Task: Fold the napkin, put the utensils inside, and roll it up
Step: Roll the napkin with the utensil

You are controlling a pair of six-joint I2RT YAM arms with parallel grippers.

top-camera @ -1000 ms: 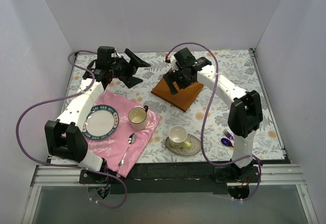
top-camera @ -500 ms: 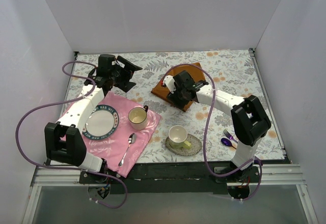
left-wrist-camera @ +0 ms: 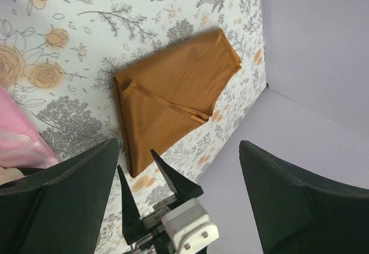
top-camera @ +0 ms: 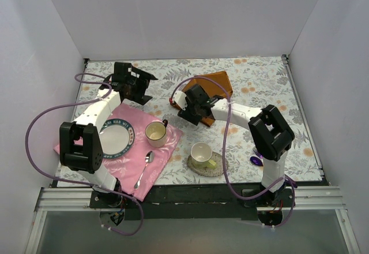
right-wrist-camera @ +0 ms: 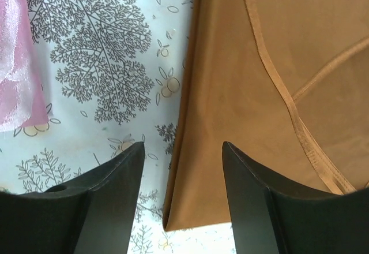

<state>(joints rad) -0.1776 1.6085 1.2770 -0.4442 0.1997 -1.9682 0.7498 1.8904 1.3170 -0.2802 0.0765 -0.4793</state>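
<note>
The floral table [top-camera: 259, 75] fills the bay. The pink cloth [top-camera: 164, 153] lies on its near left part. The napkin [left-wrist-camera: 173, 98] lies folded on the far middle of the table, well apart from the pink cloth, with hemmed flaps showing on top.

The left gripper [top-camera: 143, 86] hangs above the table between the pink cloth and the napkin. Its jaws stand wide and hold nothing.

The right gripper [right-wrist-camera: 183, 150] is low at the napkin's near left edge, by a corner. Its jaws are partly apart: one finger is over the bare table and the other over the napkin, with the edge running between them. Whether the tips touch the cloth I cannot tell.

A plate [top-camera: 115, 141] and a cup [top-camera: 155, 133] sit on the pink cloth. A second cup [top-camera: 200, 153] stands on a coaster [top-camera: 218, 167] just beside the cloth. A silver spoon [top-camera: 144, 170] lies on the pink cloth near the front.

The utensils [top-camera: 256, 157] lie at the near right, partly hidden by the right arm. A purple spoon shows there.
</note>
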